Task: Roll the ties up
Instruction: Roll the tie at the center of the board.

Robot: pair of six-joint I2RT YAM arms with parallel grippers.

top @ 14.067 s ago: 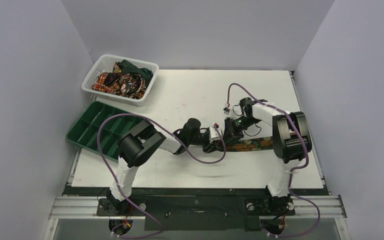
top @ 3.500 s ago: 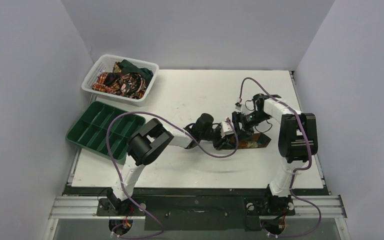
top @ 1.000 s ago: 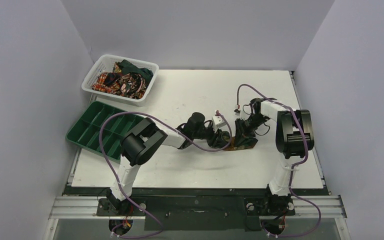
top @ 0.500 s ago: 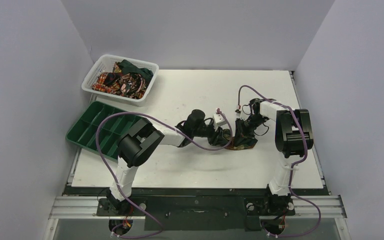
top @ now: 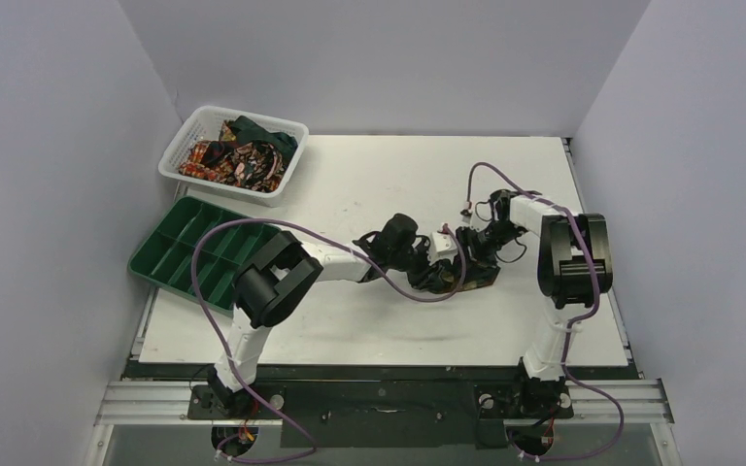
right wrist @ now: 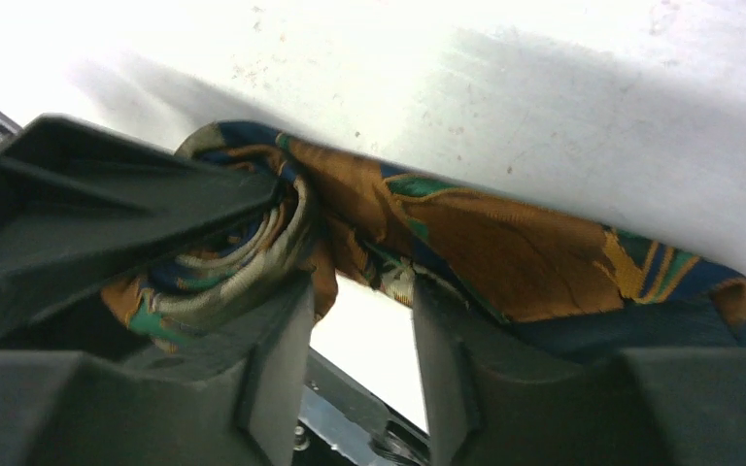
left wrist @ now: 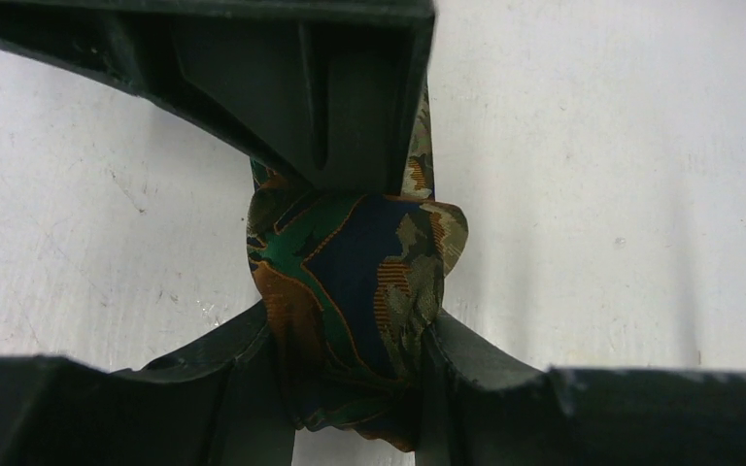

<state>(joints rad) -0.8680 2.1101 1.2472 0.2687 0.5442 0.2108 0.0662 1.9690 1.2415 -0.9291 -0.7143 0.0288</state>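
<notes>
A dark tie with orange, green and navy patterning lies mid-table, mostly coiled into a roll [left wrist: 350,282]. My left gripper [left wrist: 350,340] is shut on this roll, one finger on each side. A short flat tail [right wrist: 515,252] of the same tie runs off the coil [right wrist: 214,277] across the table. My right gripper [right wrist: 361,311] stands open just at the roll, with bare table showing between its fingers [right wrist: 272,359]. From above, the left gripper [top: 444,270] and right gripper [top: 468,250] meet over the tie [top: 478,281]. More ties [top: 238,160] are heaped in the basket.
A white mesh basket [top: 181,146] stands at the far left corner. In front of it the green compartment tray [top: 170,254] sits at the table's left edge. Purple cables loop off both arms beside the roll.
The right gripper's jaws have parted and let go of the tie. The left arm has shifted slightly right, still holding the roll.
</notes>
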